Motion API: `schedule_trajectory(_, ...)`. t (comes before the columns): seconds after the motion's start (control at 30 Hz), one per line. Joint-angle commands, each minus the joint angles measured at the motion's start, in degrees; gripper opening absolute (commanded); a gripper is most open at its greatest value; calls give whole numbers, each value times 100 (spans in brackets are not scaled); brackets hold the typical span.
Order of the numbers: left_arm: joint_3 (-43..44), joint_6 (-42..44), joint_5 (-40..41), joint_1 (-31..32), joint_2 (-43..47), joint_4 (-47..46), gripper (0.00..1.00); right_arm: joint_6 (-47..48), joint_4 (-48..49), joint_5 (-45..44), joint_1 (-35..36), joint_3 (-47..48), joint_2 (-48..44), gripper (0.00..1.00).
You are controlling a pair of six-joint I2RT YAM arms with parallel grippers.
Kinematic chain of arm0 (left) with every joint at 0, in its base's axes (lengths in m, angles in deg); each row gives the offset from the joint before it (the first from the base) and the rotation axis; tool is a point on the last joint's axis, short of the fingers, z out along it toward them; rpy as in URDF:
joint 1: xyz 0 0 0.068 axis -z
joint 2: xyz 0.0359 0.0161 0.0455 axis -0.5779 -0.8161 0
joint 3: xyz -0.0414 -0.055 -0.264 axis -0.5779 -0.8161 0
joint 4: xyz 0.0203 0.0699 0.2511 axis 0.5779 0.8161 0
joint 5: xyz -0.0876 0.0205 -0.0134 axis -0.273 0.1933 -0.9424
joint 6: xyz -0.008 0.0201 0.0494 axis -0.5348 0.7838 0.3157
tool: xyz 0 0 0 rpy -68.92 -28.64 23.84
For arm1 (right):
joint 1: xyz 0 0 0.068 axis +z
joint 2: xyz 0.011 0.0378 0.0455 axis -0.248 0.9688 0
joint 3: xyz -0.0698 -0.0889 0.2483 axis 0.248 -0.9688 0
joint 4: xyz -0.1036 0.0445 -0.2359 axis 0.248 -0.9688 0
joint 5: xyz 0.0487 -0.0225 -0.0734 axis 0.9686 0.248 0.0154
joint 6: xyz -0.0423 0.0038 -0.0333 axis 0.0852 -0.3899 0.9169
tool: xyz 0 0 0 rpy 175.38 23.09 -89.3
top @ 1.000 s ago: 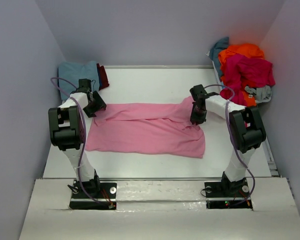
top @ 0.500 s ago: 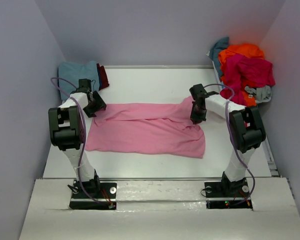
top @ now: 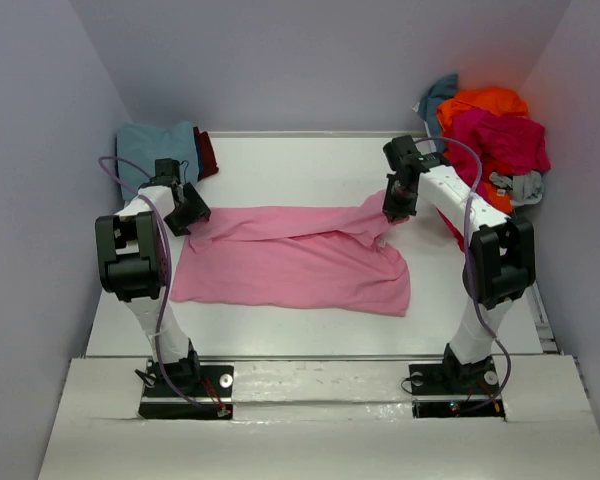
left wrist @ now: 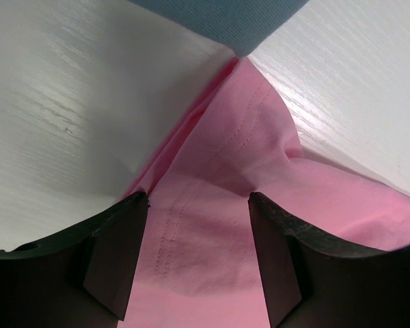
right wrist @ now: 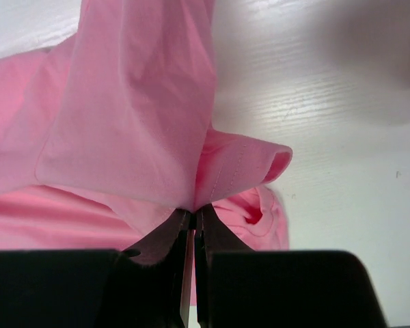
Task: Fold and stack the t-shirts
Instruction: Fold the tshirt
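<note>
The light pink t-shirt lies spread across the middle of the table. My right gripper is at its far right corner and is shut on a pinched fold of the pink cloth. The fold rises from the closed tips of the right gripper, and a sleeve curls beside them. My left gripper is at the shirt's far left corner. In the left wrist view the left gripper stands open, with the pink cloth lying flat between its fingers.
A folded dusty teal-blue t-shirt with a dark red one beside it sits at the back left; its corner shows just beyond the pink cloth. At the back right is a pile of orange, crimson-magenta, grey and teal t-shirts.
The right gripper has closed on the pink shirt's far right corner and moved up and toward the back, pulling the cloth with it. The left arm has stayed in place.
</note>
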Motion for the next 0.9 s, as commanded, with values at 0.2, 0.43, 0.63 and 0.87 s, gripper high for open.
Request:
schedule_trajectory(0.2,-85,86,-3,-22,234,43,73,36,-930,261,26,167,-428,7)
schedule_trajectory(0.43,-77,86,6,-22,225,43,73,71,-1255,437,26,247,-631,7)
schedule_trajectory(0.63,-103,86,-3,-22,260,34,73,150,-1405,683,175,54,-692,7)
schedule_trajectory(0.87,-77,77,-11,-22,295,43,73,229,-1300,1139,693,-438,-491,7)
